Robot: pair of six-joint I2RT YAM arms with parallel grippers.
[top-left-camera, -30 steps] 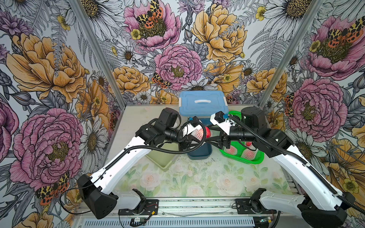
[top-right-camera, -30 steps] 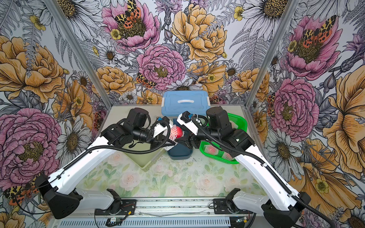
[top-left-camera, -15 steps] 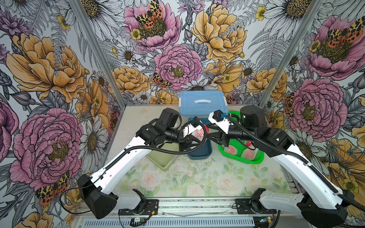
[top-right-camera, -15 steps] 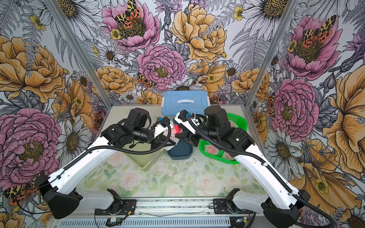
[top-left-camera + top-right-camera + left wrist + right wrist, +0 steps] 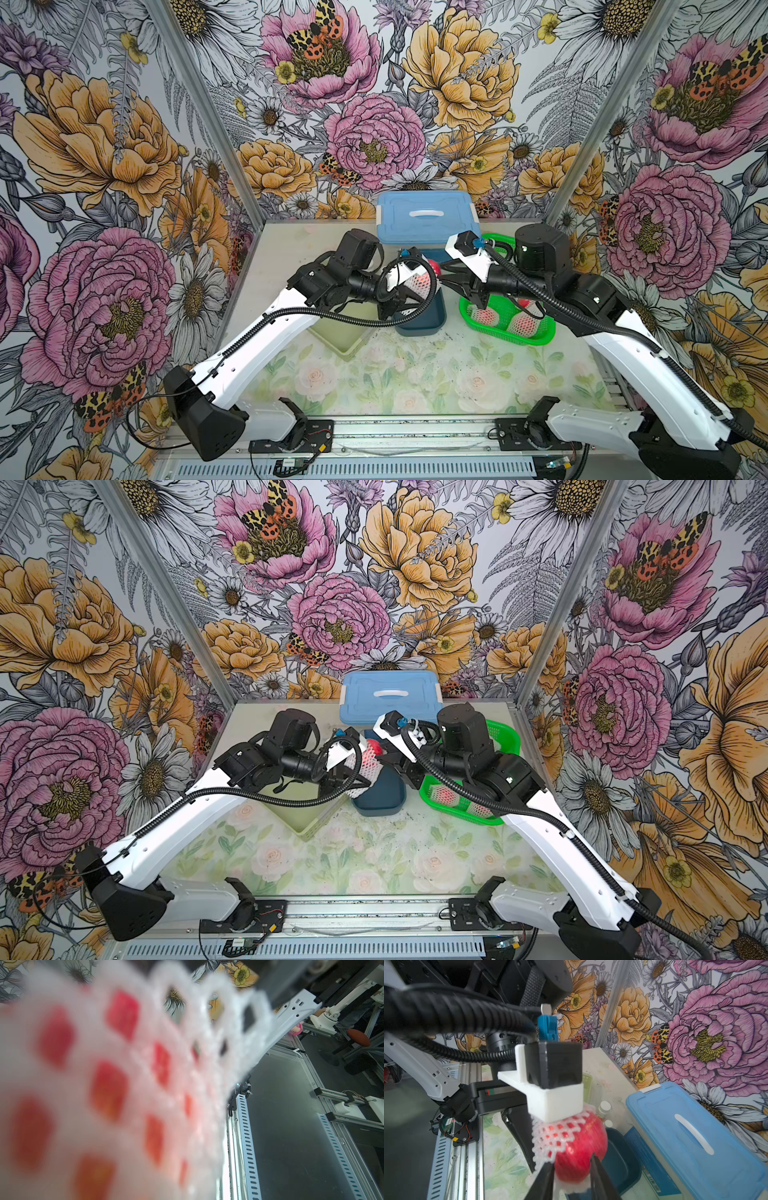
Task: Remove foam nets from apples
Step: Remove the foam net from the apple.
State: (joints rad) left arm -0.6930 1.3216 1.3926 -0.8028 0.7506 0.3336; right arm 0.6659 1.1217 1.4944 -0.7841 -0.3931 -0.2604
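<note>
**Item 1. Pale green tray** (image 5: pixel 337 338). Left of centre in both top views, on the flowered table (image 5: pixel 415 386). It is partly hidden under the left arm.

**Item 2. Left gripper** (image 5: pixel 409 293). Centre of frame, raised off the table. Its fingers are clamped tight on the foam net (image 5: pixel 419 286).

**Item 3. Foam net.** White mesh covering the half of the apple (image 5: pixel 432 266) nearest the left gripper. In the left wrist view it fills the left of the frame, blurred, with red showing through the holes.

**Item 4. Apple.** Red, with one end bare and poking out of the net toward the right. It is held up over the dark blue bin (image 5: pixel 432 321).

**Item 5. Dark blue bin.** Centre of frame, below the apple and just right of the tray.

**Item 6. Blue lidded box** (image 5: pixel 428 218). Upper centre, at the back wall, with a white handle on the lid. Small white bottles (image 5: pixel 604 1108) stand beside it in the right wrist view.

**Item 7. Right gripper** (image 5: pixel 571 1176). Just right of the apple. Its dark fingers (image 5: pixel 544 1181) straddle the bare end, narrowly spread. Whether they press on it cannot be told.

**Item 8. Green basket** (image 5: pixel 536 340). Right of centre, beside the bin, holding netted apples (image 5: pixel 484 316).
</note>
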